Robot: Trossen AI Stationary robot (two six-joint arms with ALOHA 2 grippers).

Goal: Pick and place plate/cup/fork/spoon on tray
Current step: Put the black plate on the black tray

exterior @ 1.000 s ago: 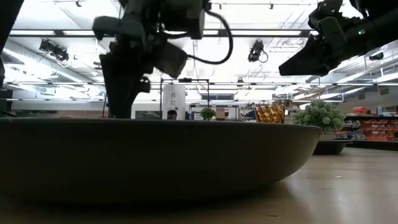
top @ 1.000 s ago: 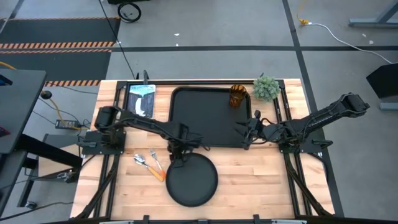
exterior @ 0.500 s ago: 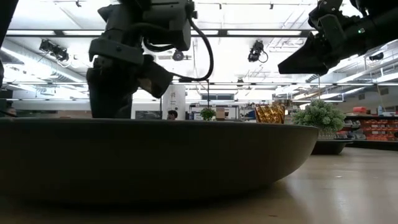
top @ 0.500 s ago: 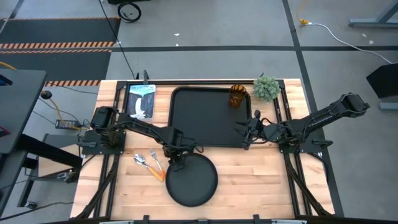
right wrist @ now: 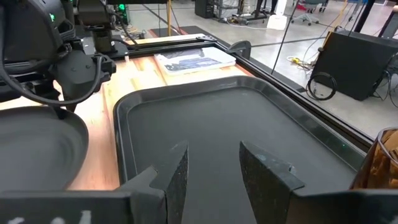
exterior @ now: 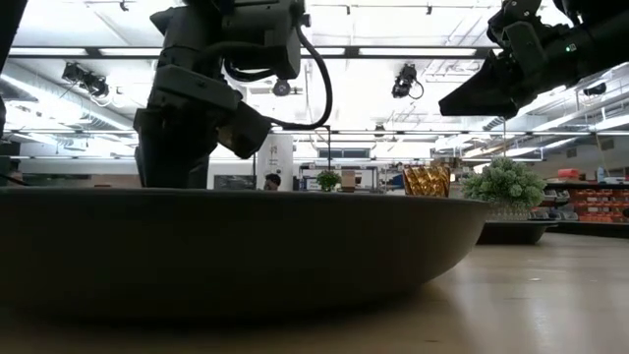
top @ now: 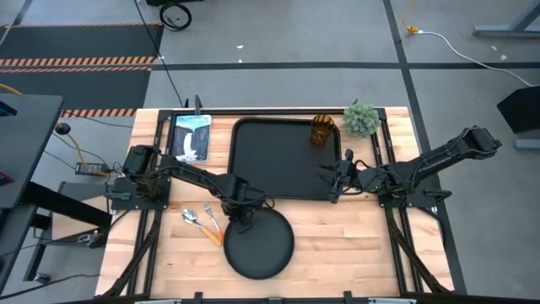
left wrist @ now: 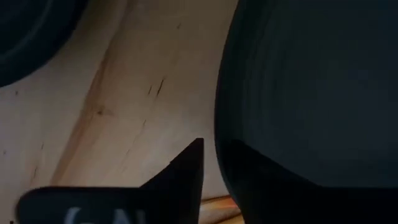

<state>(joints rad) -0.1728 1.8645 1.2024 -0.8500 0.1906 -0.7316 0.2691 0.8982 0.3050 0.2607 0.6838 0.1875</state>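
The round black plate (top: 257,245) lies on the wood table near the front edge and fills the low view (exterior: 246,256). My left gripper (top: 240,216) is low over the plate's far-left rim, open. In the left wrist view one finger (left wrist: 186,171) stands outside the rim (left wrist: 219,124), with a strip of bare wood between them; the other finger merges with the dark plate. My right gripper (right wrist: 208,168) is open and empty above the black tray's (top: 283,156) right edge. The amber cup (top: 323,129) stands in the tray's far right corner. The orange-handled fork and spoon (top: 202,222) lie left of the plate. My left gripper comes down from above at the plate's far-left rim (left wrist: 219,124), one finger outside it and apart from it. The inner finger is lost against the dark plate, so I cannot tell whether it touches. The plate lies flat on the table.
A small green potted plant (top: 361,118) stands right of the cup, outside the tray. A booklet (top: 192,135) lies left of the tray at the far edge. Bare wood shows right of the plate (top: 354,245).
My left gripper has moved a little toward the table's near-left and down, onto the plate's far-left rim. The plate has shifted slightly to the left; the tray and right arm have stayed where they were.
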